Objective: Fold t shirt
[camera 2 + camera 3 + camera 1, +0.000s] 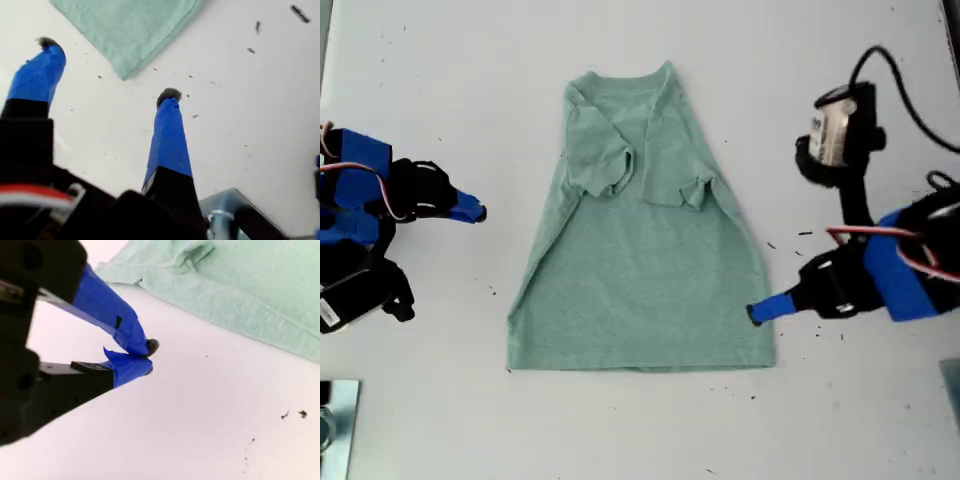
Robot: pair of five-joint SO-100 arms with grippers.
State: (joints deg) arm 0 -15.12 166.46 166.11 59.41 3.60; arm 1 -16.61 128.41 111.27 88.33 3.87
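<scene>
Jaws of my first gripper (pixel 107 70) spread wide, empty, hovering over bare table (pixel 840 420) just off hem corner of t shirt (pixel 640 290) at exterior view's right. My second gripper (pixel 147 357) pressed together, holding nothing, near shirt's side at exterior view's left, apart from cloth. T shirt flat mid-table, sleeves folded inward, neckline toward far edge.

T shirt (pixel 640 270) lies flat, sleeves folded in, between two arms.
</scene>
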